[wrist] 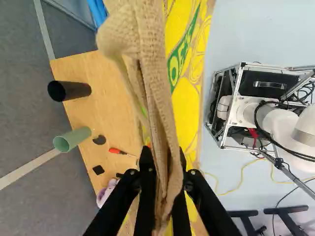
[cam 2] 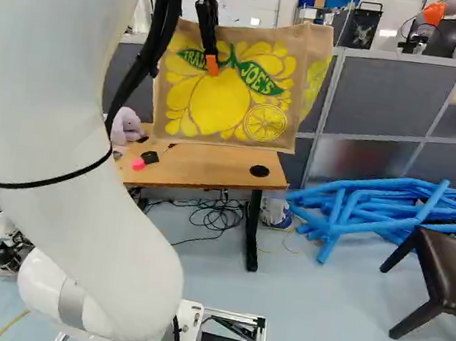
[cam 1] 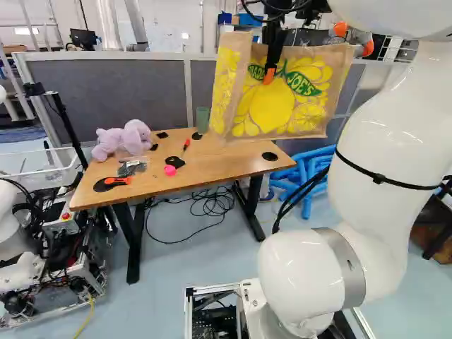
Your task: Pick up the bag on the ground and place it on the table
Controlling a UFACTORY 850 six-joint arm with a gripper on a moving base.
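Note:
My gripper (cam 1: pixel 270 72) hangs down with its orange-padded fingers against the yellow and tan bag (cam 1: pixel 296 95). In the wrist view the gripper (wrist: pixel 165 164) is shut on the bag's bunched top (wrist: pixel 155 83), cloth pinched between its two fingers. The bag hangs upright at the table's right part, hiding some of the wooden tabletop (cam 1: pixel 159 176). In the right base view its printed front (cam 2: pixel 225 95) faces the camera, bottom edge around the height of the tabletop; whether it touches the wood I cannot tell.
On the table are a purple plush toy (cam 1: pixel 126 139), a green cup (cam 1: pixel 203 119), a black cup (wrist: pixel 69 91), an orange-black tool (cam 1: pixel 111 183) and a pink piece (cam 1: pixel 170 170). Blue tubes (cam 2: pixel 373 207) and a brown chair (cam 2: pixel 449 268) stand rightward. Another robot (cam 1: pixel 28 261) is at the left.

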